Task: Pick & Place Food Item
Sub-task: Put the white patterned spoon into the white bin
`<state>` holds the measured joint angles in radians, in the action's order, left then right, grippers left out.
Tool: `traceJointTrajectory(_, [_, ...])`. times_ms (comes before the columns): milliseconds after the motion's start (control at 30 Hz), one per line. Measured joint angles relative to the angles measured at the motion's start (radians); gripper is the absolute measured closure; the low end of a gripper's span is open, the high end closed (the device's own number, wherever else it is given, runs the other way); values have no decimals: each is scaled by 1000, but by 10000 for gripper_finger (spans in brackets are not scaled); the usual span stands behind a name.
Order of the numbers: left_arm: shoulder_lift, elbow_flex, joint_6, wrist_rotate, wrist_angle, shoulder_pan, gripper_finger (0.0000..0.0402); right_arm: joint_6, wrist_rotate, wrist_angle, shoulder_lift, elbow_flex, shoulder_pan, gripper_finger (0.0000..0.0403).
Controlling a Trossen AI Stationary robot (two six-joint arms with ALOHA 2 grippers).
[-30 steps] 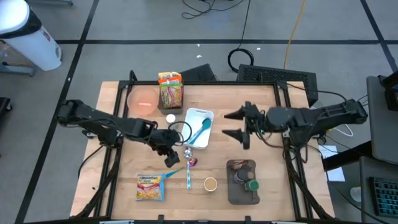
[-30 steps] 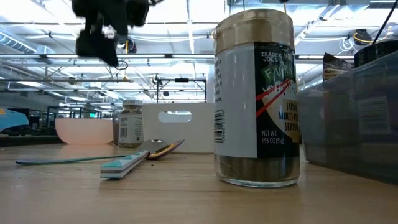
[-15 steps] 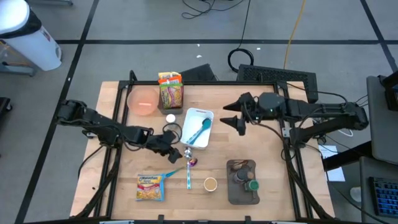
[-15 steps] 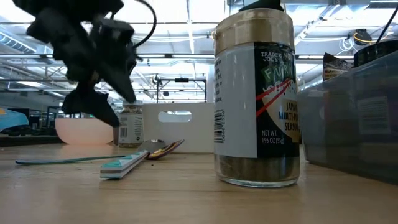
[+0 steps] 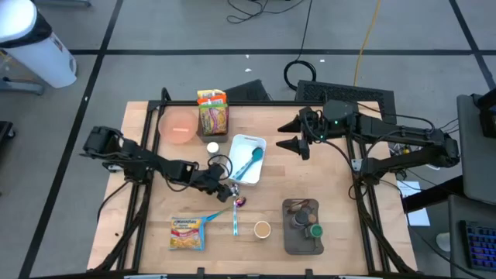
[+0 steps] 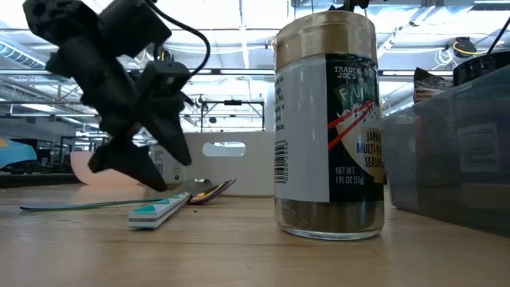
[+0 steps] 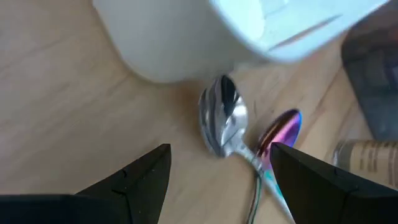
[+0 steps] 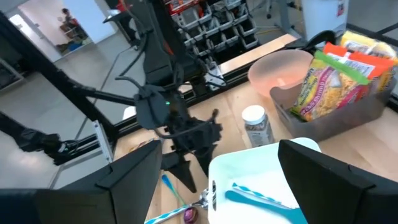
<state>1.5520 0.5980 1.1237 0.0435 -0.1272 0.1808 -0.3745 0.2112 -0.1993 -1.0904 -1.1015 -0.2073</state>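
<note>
A yellow noodle packet [image 5: 187, 232] lies flat near the table's front edge. More noodle packets [image 5: 211, 112] stand in a grey bin at the back. My left gripper [image 5: 226, 188] is low over the table, slanting down, open. Its fingers stand either side of a silver spoon's bowl [image 7: 221, 118] without touching it, and a purple spoon [image 7: 281, 129] lies beside that. In the low view the left gripper [image 6: 147, 166] hangs just above the wood. My right gripper [image 5: 288, 134] is open, high over the table's far right part, holding nothing.
A white tray [image 5: 249, 144] holding a teal spoon sits right beyond the left gripper. A pink bowl [image 5: 178, 125] and a small white-lidded jar [image 5: 211, 146] stand at the back left. The purple spoon's teal handle [image 5: 235, 221], a seasoning jar [image 6: 328, 131] and a dark tray [image 5: 302, 232] lie toward the front.
My left gripper has come down from well above the table to just over the spoons, tipping more steeply downward and rolling a little; it stays open. My right gripper has swung toward the table's far edge at the same height, still open.
</note>
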Motion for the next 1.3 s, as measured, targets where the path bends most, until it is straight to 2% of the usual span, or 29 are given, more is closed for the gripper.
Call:
traceJointTrajectory(300, [71,2,2,36,-99,-16,119,-2,34,-14,2,0,-10,90])
traceJointTrajectory(533, [130,3,10,13,-180,-17,128,-2,31,-22,2,0,-10,90])
traceJointTrajectory(667, [133,3,24,6,-161,-20,186,-6,30,-23,2,0,-10,90])
traceJointTrajectory(900, [73,-1,-1,-150,-141,-42,378,-7,28,-22,2,0,-9,90])
traceJointTrajectory(1100, [-122,83,-89,-182,-62,-39,395,-29,27,-21,2,0,-9,90])
traceJointTrajectory(1200, [-240,185,-165,-134,107,-33,395,-29,27,-11,2,0,-9,90])
traceJointTrajectory(1300, [-332,323,-252,-16,371,-36,397,-37,27,-6,2,0,-7,90])
